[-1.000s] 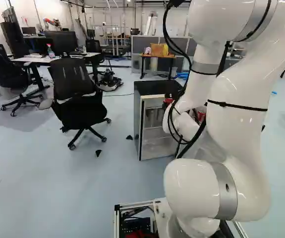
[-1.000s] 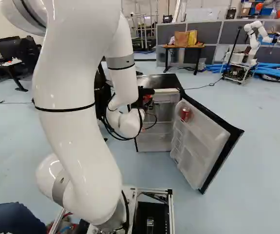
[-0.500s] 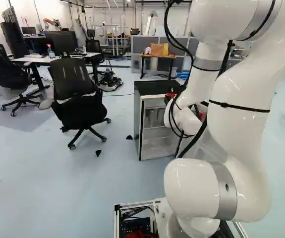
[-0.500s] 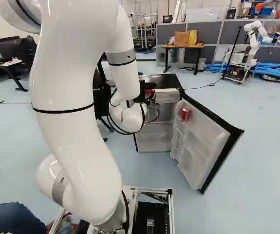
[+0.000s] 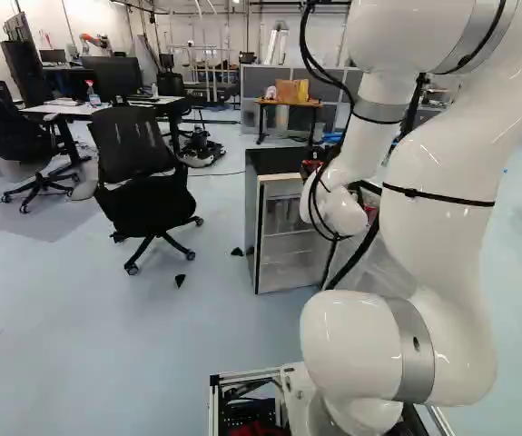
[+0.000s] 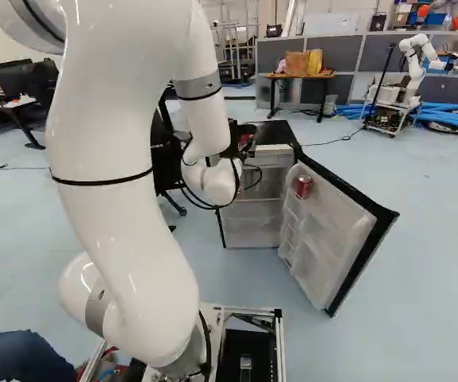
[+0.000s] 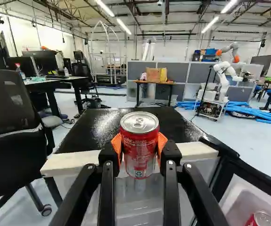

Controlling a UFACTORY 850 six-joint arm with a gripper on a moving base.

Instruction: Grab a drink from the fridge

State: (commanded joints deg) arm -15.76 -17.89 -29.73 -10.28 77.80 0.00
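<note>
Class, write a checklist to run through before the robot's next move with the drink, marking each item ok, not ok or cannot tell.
1. Red can gripped from both sides by the hand: ok, an orange pad is against each side.
2. Held can upright: ok, its lid faces up.
3. Held can clear of the fridge's front edge: cannot tell, the gap is hard to judge.
4. Second can left in the door: ok, it is in the door's upper part.
5. Fridge door closed: not ok, it stands wide open.
</note>
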